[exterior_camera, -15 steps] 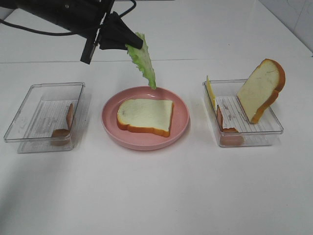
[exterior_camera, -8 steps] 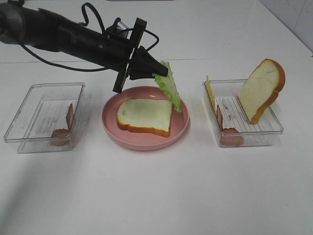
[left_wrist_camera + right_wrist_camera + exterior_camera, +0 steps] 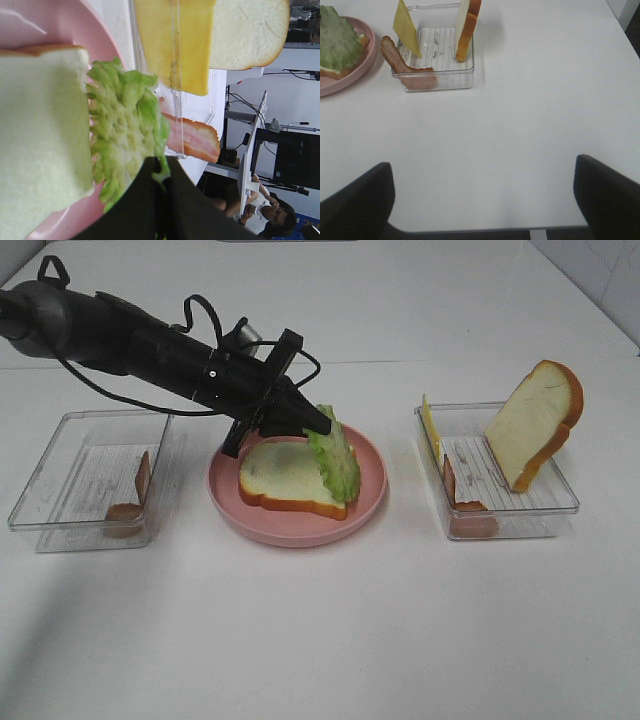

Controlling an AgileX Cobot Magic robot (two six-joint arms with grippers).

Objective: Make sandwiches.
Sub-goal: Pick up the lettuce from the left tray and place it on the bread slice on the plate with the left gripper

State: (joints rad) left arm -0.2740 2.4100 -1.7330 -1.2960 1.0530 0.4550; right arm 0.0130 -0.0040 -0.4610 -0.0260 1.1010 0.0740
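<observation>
In the high view the left end effector (image 3: pixel 318 426) is clenched on the upper edge of the lettuce (image 3: pixel 335 462). The leaf hangs down onto the right part of the lower bread slice (image 3: pixel 285 472), which lies flat on the pink plate (image 3: pixel 300 532) in the middle of the surface (image 3: pixel 320 640). I judge that the step in hand is laying the lettuce on the bread: the leaf touches it but is not yet released. The next move calls for lowering the leaf flat, more over the bread than over the plate rim, and then letting go. The other parts are apart from the plate: the left bacon strip (image 3: pixel 135 490) leans in the left tray (image 3: pixel 60 505), and the right tray (image 3: pixel 560 505) holds the cheese slice (image 3: pixel 430 428), the right bacon strip (image 3: pixel 462 502) and the second bread slice (image 3: pixel 535 425), which leans upright. In the left wrist view the dark fingers (image 3: pixel 145 200) pinch the leaf at its end, and the leaf covers the edge of the bread and partly overhangs the plate. Beyond the surface there is a desk with a monitor (image 3: pixel 295 165) and a seated person (image 3: pixel 267 215). In the right wrist view the right end effector (image 3: pixel 482 165) is spread wide and holds nothing – it hangs over bare white surface, well apart from the right tray. The surface is white and plain.
</observation>
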